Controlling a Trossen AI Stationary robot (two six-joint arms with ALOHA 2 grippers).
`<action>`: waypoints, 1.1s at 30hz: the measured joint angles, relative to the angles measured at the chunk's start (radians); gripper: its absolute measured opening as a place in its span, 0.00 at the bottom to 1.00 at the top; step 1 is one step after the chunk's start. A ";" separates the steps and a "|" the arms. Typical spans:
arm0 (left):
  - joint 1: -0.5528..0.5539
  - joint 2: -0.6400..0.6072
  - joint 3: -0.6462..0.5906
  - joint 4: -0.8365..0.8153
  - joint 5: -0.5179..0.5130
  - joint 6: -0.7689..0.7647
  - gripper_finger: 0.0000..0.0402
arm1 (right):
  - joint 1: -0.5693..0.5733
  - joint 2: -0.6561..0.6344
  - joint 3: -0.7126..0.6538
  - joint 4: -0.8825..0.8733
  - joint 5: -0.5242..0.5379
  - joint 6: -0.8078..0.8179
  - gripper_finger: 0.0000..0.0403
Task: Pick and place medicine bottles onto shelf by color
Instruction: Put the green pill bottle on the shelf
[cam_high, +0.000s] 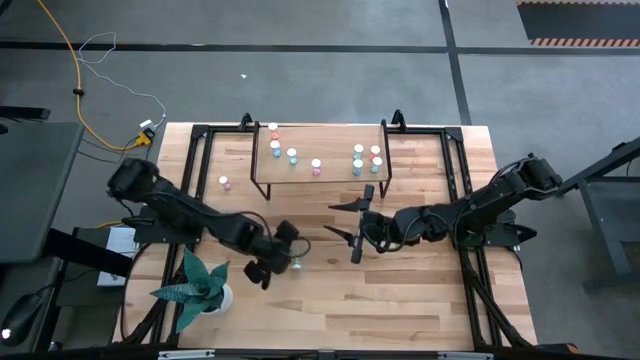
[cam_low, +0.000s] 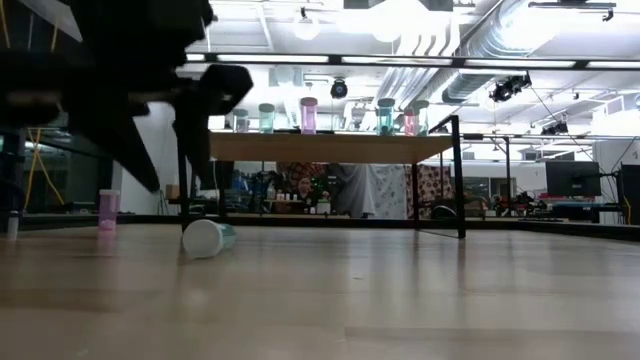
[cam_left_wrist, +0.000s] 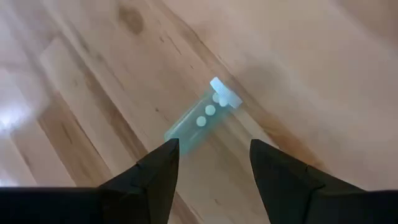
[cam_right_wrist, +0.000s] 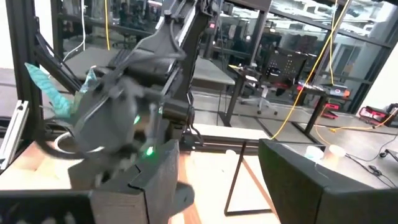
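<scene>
A teal medicine bottle (cam_left_wrist: 200, 119) with a white cap (cam_left_wrist: 225, 93) lies on its side on the table, also seen in the low view (cam_low: 207, 238). My left gripper (cam_left_wrist: 214, 163) hovers open just above it, pointing steeply down, its fingertips on either side of the bottle's bottom end without touching it. In the high view the left gripper (cam_high: 283, 258) sits beside that bottle (cam_high: 296, 264). My right gripper (cam_high: 350, 224) stands open in the air near the table's middle, level, holding nothing. The shelf (cam_high: 300, 135) stands at the far edge with several bottles upright on it.
One pink bottle (cam_high: 224, 182) stands on the table left of the shelf, seen also in the low view (cam_low: 108, 208). A white pot with a green plant (cam_high: 200, 285) sits at the near left. Bare wood lies in front of the shelf.
</scene>
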 joint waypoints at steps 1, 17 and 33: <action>-0.004 0.026 0.013 -0.004 -0.016 0.035 0.47 | 0.000 0.000 0.000 -0.002 0.000 0.000 0.53; -0.044 0.298 0.187 -0.036 -0.113 0.357 0.57 | 0.000 0.000 0.000 -0.010 -0.001 0.003 0.53; -0.039 0.312 0.186 -0.028 -0.021 0.512 0.43 | 0.000 0.000 0.000 -0.012 0.000 0.011 0.53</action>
